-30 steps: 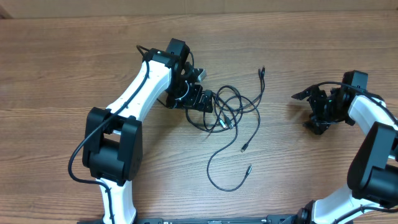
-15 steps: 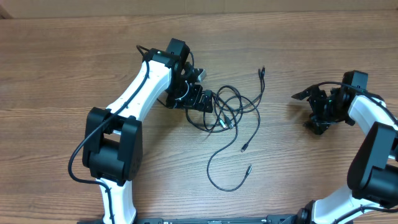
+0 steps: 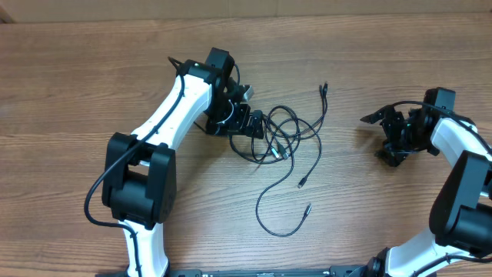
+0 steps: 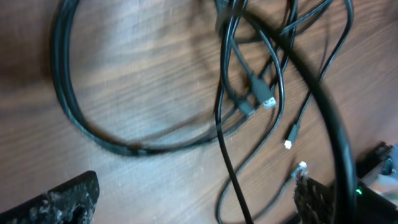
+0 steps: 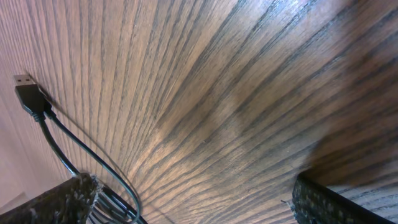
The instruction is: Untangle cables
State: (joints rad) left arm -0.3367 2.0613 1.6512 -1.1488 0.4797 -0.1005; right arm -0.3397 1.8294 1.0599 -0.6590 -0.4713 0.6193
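The cables [image 3: 283, 138] are thin black cords lying looped and intertwined on the wooden table, with loose ends and small plugs trailing toward the front [image 3: 307, 208] and the back [image 3: 324, 88]. My left gripper [image 3: 257, 127] is open at the left edge of the tangle. In the left wrist view the loops and silvery plugs [image 4: 261, 93] lie just ahead, and one strand runs between the open fingers [image 4: 199, 199]. My right gripper [image 3: 384, 138] is open and empty, well to the right of the cables. Its fingers [image 5: 193, 202] frame bare wood.
The wooden table [image 3: 369, 215] fills the view. A black cord with a USB plug [image 5: 28, 93] shows beside the left finger in the right wrist view. The white arms come in from the front left and front right.
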